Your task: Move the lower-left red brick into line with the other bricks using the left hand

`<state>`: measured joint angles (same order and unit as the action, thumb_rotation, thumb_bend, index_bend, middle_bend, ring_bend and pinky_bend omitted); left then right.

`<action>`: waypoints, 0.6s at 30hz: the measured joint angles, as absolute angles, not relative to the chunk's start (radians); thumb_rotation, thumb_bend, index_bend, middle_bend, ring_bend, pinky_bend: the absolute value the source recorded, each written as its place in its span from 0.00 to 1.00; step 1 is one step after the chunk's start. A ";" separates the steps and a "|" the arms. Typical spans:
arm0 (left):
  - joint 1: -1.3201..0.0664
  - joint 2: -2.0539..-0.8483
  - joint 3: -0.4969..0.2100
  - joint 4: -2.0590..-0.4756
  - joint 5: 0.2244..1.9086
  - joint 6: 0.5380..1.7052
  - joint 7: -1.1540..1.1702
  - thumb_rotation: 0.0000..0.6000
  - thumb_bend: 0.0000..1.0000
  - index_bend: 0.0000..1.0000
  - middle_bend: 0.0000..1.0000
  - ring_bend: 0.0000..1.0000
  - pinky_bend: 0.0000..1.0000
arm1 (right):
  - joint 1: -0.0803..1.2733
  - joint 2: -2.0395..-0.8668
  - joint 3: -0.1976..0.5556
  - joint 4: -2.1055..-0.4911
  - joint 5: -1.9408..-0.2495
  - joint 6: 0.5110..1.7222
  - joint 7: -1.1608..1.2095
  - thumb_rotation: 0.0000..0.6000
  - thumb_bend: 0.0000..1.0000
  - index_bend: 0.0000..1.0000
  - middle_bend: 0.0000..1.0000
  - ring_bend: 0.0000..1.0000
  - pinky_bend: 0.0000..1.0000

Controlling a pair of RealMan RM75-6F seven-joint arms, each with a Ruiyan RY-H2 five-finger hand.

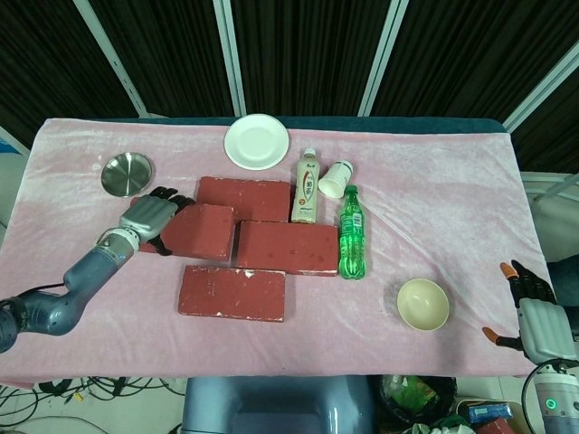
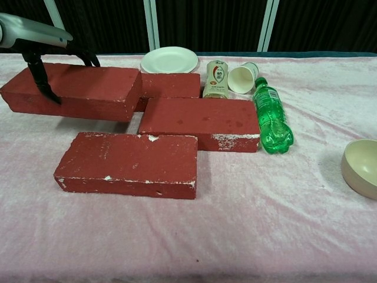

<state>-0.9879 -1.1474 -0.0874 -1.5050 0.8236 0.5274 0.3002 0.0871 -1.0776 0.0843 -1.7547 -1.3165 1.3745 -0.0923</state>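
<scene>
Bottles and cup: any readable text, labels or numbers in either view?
Beige bottle: label has red and dark print, too small and blurred to read.
Green bottle: label printing not legible.
Paper cup: no text visible.
Red bricks, white plate, bowl: no markings.
So nothing can be quoted in either view.

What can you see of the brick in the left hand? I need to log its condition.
The held brick is a dull red rectangular block with whitish scuffs along its edges. The left hand grips its left end. It appears lifted and roughly level, its right end by the rear brick and middle brick; contact with them cannot be told.
</scene>
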 measured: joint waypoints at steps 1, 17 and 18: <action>-0.989 -1.150 -0.084 -1.502 0.823 0.528 0.300 1.00 0.28 0.24 0.25 0.00 0.00 | 0.087 -1.078 0.085 -1.754 -1.316 1.375 -0.092 1.00 0.05 0.00 0.00 0.00 0.08; -1.001 -1.199 -0.022 -1.467 0.780 0.565 0.316 1.00 0.28 0.23 0.25 0.00 0.00 | 0.087 -1.077 0.086 -1.756 -1.312 1.373 -0.087 1.00 0.05 0.00 0.00 0.00 0.08; -1.000 -1.204 -0.020 -1.463 0.779 0.571 0.318 1.00 0.28 0.23 0.25 0.00 0.00 | 0.087 -1.077 0.086 -1.756 -1.312 1.372 -0.087 1.00 0.05 0.00 0.00 0.00 0.08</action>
<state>-1.0004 -1.2037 -0.0201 -1.4629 0.7788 0.5709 0.3177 0.0874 -1.0767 0.0859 -1.7558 -1.3123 1.3723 -0.0871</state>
